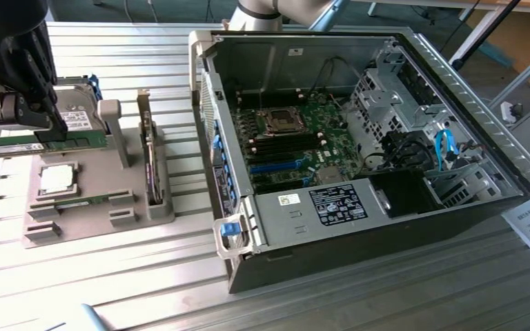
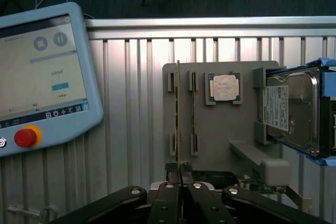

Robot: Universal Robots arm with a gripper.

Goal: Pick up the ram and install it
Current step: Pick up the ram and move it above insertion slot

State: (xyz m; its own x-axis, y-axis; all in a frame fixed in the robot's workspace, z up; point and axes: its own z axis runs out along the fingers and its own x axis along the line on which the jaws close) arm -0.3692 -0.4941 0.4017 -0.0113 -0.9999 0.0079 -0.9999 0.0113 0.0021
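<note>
- Fingers [image 2: 167,205]: nearly shut, pinching the ram [image 1: 25,147] across its thin faces and holding it level, probably for slotting.
- Ram: hovering above the grey tray [image 1: 85,222], well apart from the open computer case [image 1: 275,58].
- Second stick [image 2: 193,114]: sitting in its tray slot.

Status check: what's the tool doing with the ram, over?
Tool shut on the ram, held over the grey tray. Second stick sits in tray. Open case apart, exterior view's right.

Hand [image 2: 180,176] raised at the exterior view's left, fingers [image 2: 166,203] pinched nearly together.
</note>
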